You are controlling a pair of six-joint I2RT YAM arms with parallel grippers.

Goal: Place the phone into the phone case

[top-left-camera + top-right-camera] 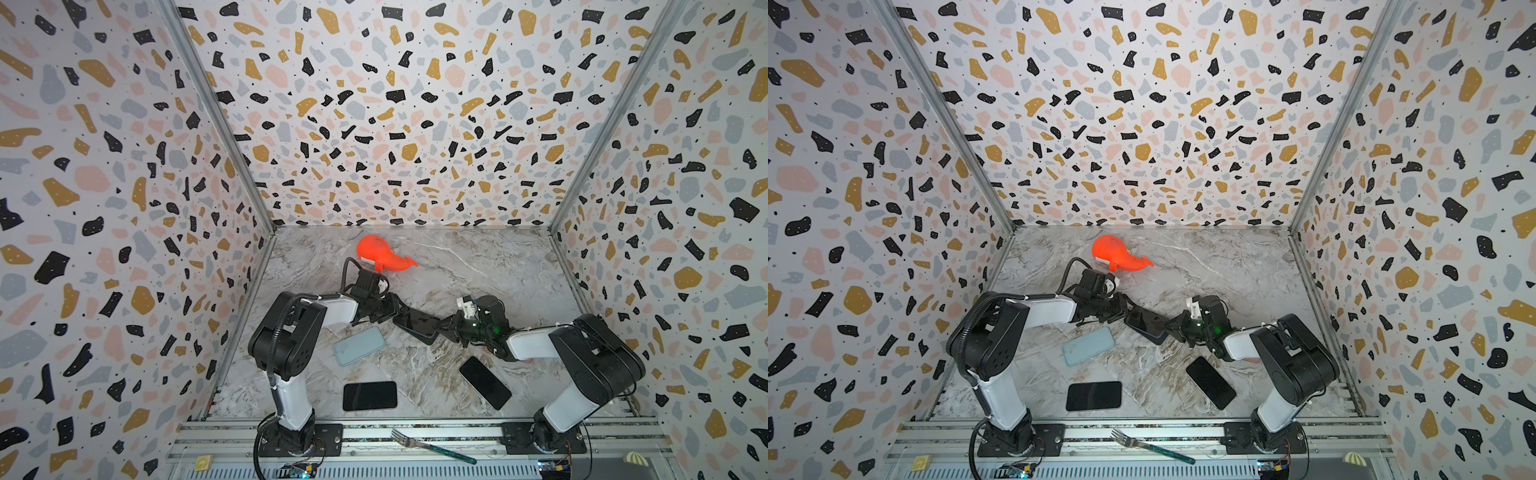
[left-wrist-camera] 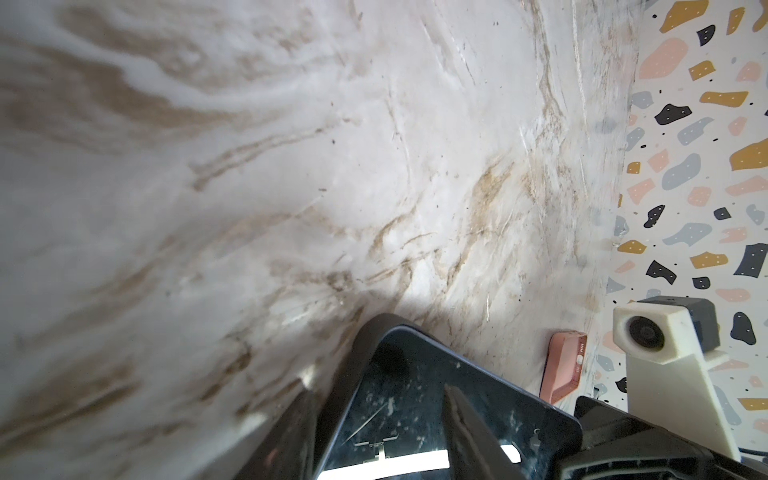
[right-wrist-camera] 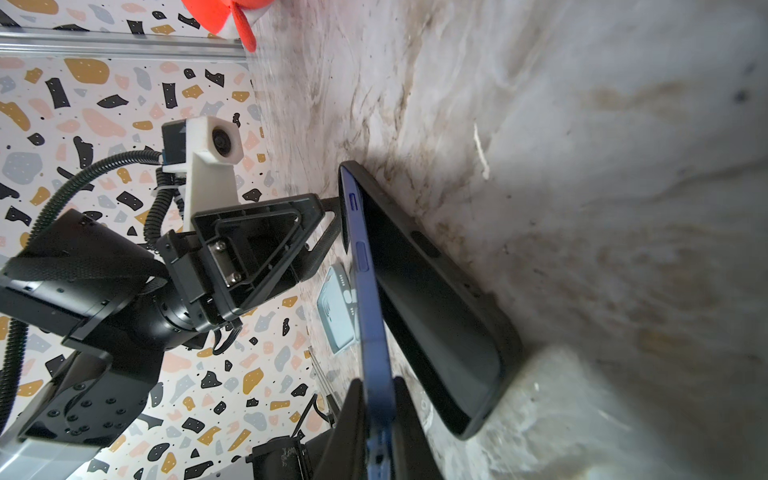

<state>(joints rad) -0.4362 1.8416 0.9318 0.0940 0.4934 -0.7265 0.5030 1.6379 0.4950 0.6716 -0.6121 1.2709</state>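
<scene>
A dark phone with a blue edge (image 3: 371,291) stands tilted over the black phone case (image 3: 432,307), which lies on the marble table. The phone's far end sits in the case's far end; its near end is lifted. My right gripper (image 3: 378,384) is shut on the phone's near edge. My left gripper (image 2: 376,390) closes on the far end, one finger (image 2: 469,428) on the screen and the other beside the case (image 2: 353,365). In both top views the phone (image 1: 417,320) (image 1: 1146,322) spans between the left gripper (image 1: 400,311) and the right gripper (image 1: 442,327).
A light blue case (image 1: 359,345) lies near the left arm. Two black phones (image 1: 370,395) (image 1: 485,382) lie toward the front. An orange whale toy (image 1: 380,259) sits at the back, a fork (image 1: 432,446) on the front rail, and a pink case under the right arm.
</scene>
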